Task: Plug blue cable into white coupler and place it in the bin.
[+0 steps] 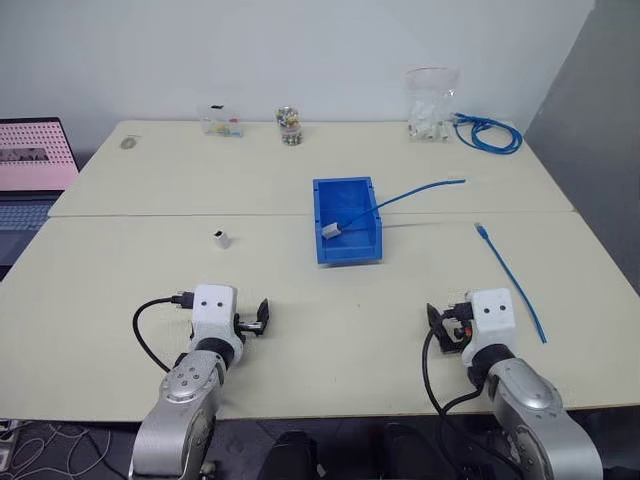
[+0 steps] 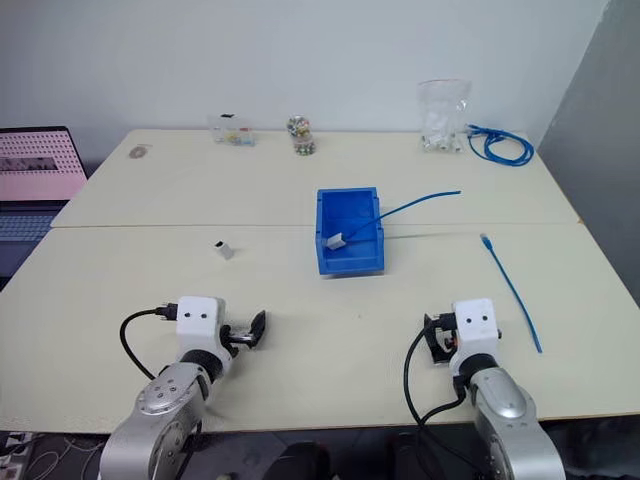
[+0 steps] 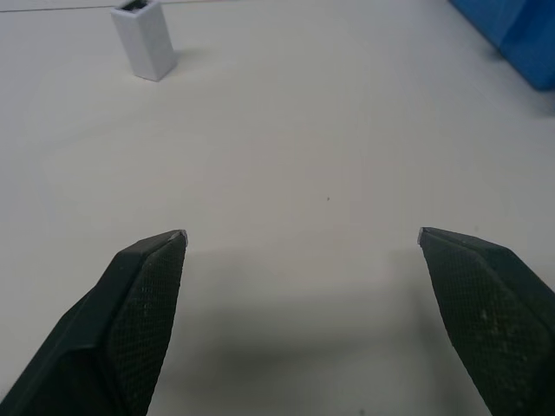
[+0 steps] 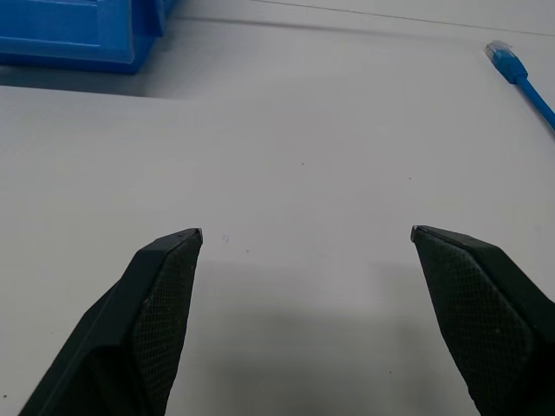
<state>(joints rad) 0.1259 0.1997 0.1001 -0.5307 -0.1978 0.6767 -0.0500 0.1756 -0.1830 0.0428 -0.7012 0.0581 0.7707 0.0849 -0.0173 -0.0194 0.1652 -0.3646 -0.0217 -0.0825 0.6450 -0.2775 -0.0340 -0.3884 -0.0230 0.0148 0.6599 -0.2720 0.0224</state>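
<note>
Pink glows from a laptop (image 1: 32, 160) at the far left, off the edge of the pale table (image 1: 300, 330). On the near left the left gripper (image 3: 302, 238) hovers low over bare tabletop with its two black fingers spread wide and nothing between them. Ahead of it, well apart, a white coupler (image 1: 221, 238) stands upright and alone. Along the back edge sit a small clear box (image 1: 221, 122) and a little jar (image 1: 290, 126).

Mid-table rests the bin (image 1: 346, 219); inside it lies a second white coupler (image 1: 332, 229), with a blue cable (image 1: 420, 190) running from it over the bin's right wall and out across the table. Behind that, a clear bag (image 1: 431, 105) stands beside a coiled bundle of blue cable (image 1: 488, 132).

Further right another blue cable (image 1: 510, 268) lies stretched out loose, plug end away from the robot. On the near right the right gripper (image 4: 305, 234) hangs over the table, jaws equally wide and empty.
</note>
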